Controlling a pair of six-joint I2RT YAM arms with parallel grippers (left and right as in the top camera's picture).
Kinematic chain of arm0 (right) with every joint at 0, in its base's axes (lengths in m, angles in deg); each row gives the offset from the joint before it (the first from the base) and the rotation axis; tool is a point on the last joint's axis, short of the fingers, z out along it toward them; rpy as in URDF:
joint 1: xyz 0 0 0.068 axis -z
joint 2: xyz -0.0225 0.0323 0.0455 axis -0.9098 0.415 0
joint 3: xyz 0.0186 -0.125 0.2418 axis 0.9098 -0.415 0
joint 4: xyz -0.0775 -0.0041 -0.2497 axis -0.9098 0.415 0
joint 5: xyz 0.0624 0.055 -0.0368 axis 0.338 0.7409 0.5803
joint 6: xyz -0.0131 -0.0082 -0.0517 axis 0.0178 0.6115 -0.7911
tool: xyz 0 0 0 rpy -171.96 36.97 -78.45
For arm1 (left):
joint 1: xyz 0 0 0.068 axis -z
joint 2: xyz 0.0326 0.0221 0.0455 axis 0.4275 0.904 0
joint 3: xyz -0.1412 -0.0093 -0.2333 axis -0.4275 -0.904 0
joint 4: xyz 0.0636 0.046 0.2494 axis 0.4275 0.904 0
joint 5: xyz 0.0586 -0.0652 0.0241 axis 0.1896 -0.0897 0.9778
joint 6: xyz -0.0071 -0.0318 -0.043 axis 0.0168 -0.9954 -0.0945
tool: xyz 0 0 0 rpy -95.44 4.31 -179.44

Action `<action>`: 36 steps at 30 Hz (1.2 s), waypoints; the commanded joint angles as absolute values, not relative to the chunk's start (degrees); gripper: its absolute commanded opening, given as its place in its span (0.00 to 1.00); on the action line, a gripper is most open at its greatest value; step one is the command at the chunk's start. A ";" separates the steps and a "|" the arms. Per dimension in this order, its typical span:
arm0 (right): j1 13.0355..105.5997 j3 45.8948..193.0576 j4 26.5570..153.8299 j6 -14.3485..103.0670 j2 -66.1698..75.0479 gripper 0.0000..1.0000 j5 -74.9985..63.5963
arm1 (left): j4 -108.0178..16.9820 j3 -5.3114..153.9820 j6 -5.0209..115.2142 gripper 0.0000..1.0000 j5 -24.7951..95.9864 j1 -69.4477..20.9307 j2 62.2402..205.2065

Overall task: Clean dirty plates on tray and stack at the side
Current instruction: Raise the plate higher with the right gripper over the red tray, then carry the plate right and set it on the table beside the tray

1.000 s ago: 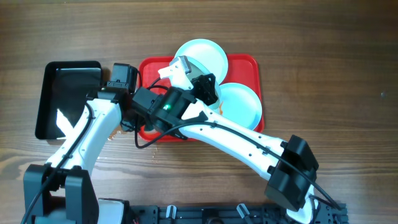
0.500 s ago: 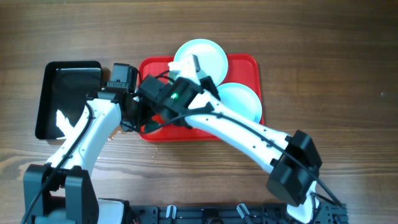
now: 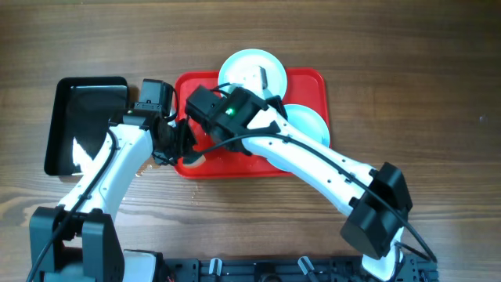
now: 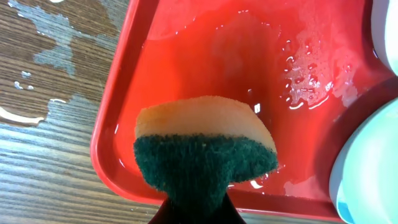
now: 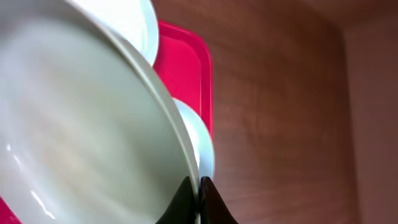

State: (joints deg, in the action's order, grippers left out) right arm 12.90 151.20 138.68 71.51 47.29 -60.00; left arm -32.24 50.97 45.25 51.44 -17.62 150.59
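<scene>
The right gripper [image 5: 198, 200] pinches one plate [image 5: 81, 124] by its rim, tipped up over the red tray [image 4: 186, 56], likely so the left gripper [image 4: 196, 208], squeezing a sponge [image 4: 205, 149], can wipe it.

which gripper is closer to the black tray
left. the left gripper holds a sponge at the red tray's left edge, near the black tray; the right gripper grips a plate rim farther right.

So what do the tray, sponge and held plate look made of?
Glossy red plastic, likely, for the tray: wet film shines on it. The sponge: soft orange foam, coarse green scouring layer. The plate: smooth pale glaze or melamine; cannot tell which.
</scene>
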 commanded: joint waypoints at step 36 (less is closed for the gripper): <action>73.82 146.85 131.97 53.23 27.09 0.05 -10.98 | -32.57 50.53 45.93 0.04 50.61 -18.02 151.02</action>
State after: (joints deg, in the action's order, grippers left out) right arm 65.38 150.52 133.55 59.94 27.51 -17.89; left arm -32.59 50.95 45.25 51.31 -17.62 150.59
